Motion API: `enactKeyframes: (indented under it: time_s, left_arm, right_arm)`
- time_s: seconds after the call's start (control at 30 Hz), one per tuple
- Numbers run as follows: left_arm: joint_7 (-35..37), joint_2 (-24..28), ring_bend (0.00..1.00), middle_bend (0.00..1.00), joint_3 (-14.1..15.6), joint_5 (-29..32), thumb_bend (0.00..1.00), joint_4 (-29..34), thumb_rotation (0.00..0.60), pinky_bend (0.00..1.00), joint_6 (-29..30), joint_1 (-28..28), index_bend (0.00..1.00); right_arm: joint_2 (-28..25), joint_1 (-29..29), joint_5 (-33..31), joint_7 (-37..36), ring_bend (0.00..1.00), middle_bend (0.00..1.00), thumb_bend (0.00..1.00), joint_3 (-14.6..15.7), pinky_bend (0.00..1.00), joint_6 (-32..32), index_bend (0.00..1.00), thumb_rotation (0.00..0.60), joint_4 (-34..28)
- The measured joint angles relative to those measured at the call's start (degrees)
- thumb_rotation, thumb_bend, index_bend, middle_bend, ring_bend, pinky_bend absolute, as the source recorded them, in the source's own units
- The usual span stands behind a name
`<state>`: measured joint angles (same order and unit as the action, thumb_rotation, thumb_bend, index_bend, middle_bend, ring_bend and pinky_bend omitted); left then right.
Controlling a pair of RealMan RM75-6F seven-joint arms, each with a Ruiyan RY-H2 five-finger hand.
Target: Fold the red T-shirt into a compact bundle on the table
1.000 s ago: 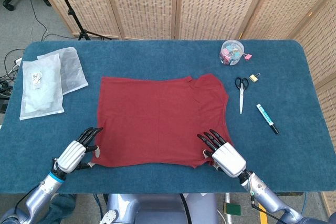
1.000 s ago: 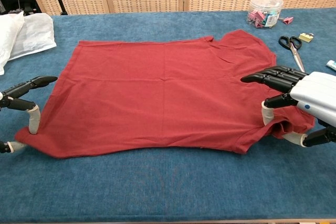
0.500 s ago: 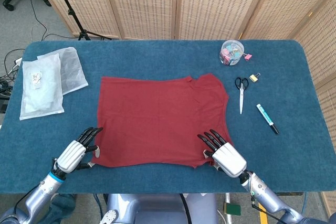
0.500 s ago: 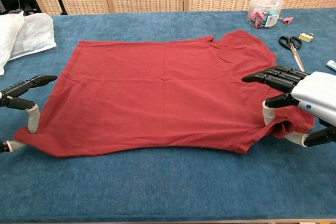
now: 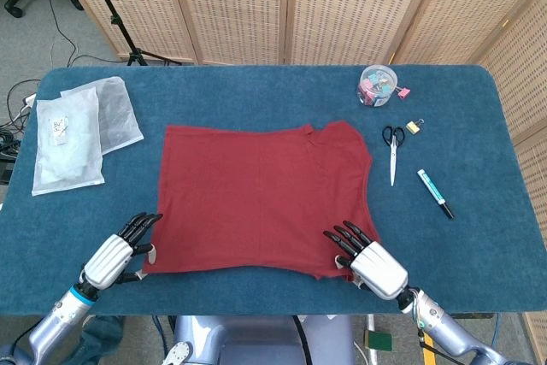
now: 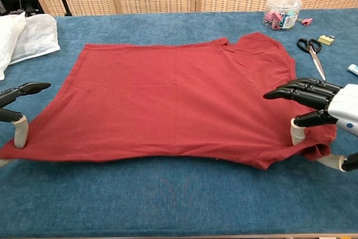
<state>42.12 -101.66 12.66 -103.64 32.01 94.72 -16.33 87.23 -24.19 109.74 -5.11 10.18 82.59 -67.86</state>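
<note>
The red T-shirt (image 5: 265, 194) (image 6: 179, 99) lies spread flat on the blue table (image 5: 256, 91) (image 6: 168, 194), neck end toward the right. My left hand (image 5: 111, 260) (image 6: 17, 110) is at its near left corner. A pale fingertip presses on the cloth there, the dark fingers are held out above it, and the corner is drawn out to the left. My right hand (image 5: 372, 262) (image 6: 324, 110) is at the near right corner. The cloth there is bunched under its lower fingertips and the dark fingers hover over the shirt.
Two clear plastic bags (image 5: 77, 130) (image 6: 28, 34) lie at the far left. A jar of clips (image 5: 377, 85) (image 6: 281, 11), scissors (image 5: 393, 147) (image 6: 309, 48), a small binder clip and a marker (image 5: 435, 192) (image 6: 352, 69) lie right of the shirt. Folding screens stand behind the table.
Both hands have drawn back toward the table's near edge. The left went outward, and the shirt's near left corner stretched out with it. The near hem now lies flatter.
</note>
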Motion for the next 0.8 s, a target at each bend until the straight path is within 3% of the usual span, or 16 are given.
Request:
enactKeyframes:
  time_s: [0.43,0.8]
  left_arm:
    - [0.7,3.3,0.00,0.00,3.2,-3.6,0.84,3.1,0.600,0.00,5.4,2.0,0.76]
    - [0.5,6.1,0.00,0.00,6.7,-6.7,0.84,4.2,0.600,0.00,9.6,5.2,0.76]
  right_arm:
    - [-3.3,-0.4,6.5,-4.4,0.00,0.09,0.83,4.9,0.00,3.1,0.62,0.600,-2.3]
    - [-5.4,1.1,12.7,-2.7,0.00,0.09,0.83,9.6,0.00,5.8,0.62,0.600,-4.1]
